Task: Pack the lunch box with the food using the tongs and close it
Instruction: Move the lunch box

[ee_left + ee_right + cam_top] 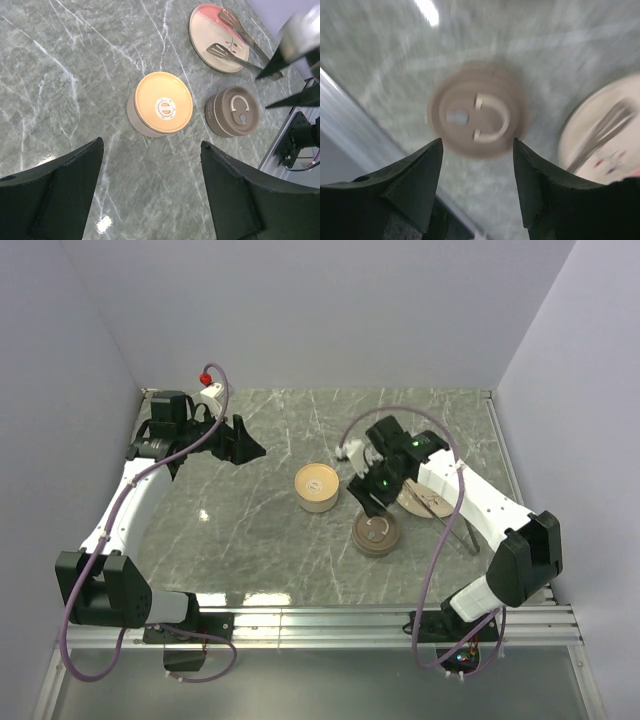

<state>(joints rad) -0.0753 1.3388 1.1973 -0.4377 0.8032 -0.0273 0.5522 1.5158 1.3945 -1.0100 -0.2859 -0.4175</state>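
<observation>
One pair of tongs lies on plate, beside right tool.

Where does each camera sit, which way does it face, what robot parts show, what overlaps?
Top external: fixed above and behind the bases, looking down on the table; left arm and right arm show whole.
Left wrist: on the left arm, looking down and across at the orange-lidded container; left fingers, open, at the bottom.
Right wrist: looking down at the brown container, blurred; right fingers, open, at the bottom.
Shared: both wrist views show brown container, plate and tongs.
</observation>
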